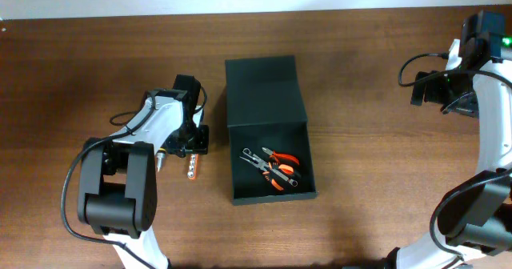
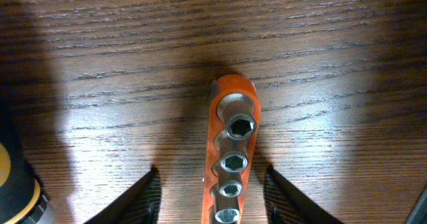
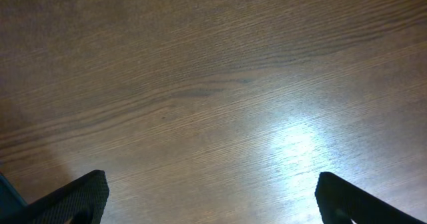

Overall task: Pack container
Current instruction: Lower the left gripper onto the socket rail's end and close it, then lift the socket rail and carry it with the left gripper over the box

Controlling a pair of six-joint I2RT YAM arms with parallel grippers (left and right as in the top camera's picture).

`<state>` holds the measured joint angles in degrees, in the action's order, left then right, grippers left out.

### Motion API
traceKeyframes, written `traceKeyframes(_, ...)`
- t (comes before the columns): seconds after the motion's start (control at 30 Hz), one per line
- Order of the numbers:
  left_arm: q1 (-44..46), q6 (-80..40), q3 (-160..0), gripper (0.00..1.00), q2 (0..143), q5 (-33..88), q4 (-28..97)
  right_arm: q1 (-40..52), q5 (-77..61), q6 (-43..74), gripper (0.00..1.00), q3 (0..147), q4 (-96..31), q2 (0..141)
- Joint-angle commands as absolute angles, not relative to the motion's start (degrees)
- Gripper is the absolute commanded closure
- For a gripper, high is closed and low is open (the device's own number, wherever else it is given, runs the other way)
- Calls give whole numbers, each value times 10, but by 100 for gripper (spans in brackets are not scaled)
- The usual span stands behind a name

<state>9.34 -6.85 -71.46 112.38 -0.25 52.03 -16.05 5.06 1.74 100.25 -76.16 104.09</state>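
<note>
The container (image 1: 240, 133), a dark box with its flap lid (image 1: 262, 89) folded back, lies open at mid-table. Orange-handled pliers (image 1: 278, 170) rest inside it. Left of the box, an orange rail of silver sockets (image 1: 192, 167) lies on the wood. My left gripper (image 1: 192, 147) is down at the table around the rail's far end. In the left wrist view the socket rail (image 2: 233, 144) runs between the two dark fingers of the left gripper (image 2: 212, 187), with bare wood showing on both sides of it. Far right, my right gripper (image 3: 212, 191) is wide open over bare table.
A tool with a yellow and black handle (image 2: 13, 184) lies just left of the socket rail; in the overhead view its metal tip (image 1: 160, 160) shows beside the left arm. The brown wooden table (image 1: 360, 213) ends at a pale strip along the top.
</note>
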Motion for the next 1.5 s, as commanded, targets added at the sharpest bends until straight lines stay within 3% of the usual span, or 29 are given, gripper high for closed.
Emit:
traceKeyframes(0.0, 92, -66, -703, 57, 1128, 13, 522, -162, 51, 24, 1, 1002, -760, 1040)
traceKeyframes(0.13, 92, -66, -703, 65, 1128, 13, 525, -162, 51, 24, 1, 1002, -760, 1040)
traceKeyframes(0.4, 92, -66, -703, 66, 1128, 13, 527, -162, 51, 24, 1, 1002, -760, 1040)
traceKeyframes(0.77, 92, -66, -703, 87, 1128, 13, 531, -162, 51, 24, 1, 1002, -760, 1040)
traceKeyframes(0.87, 92, -66, -703, 98, 1128, 13, 531, -162, 51, 24, 1, 1002, -760, 1040)
traceKeyframes(1.17, 92, -66, -743, 98, 1086, 13, 548, -162, 51, 24, 1, 1002, -760, 1040)
traceKeyframes(1.47, 110, -5, -853, 98, 924, 13, 606, -162, 51, 24, 1, 1002, -760, 1040)
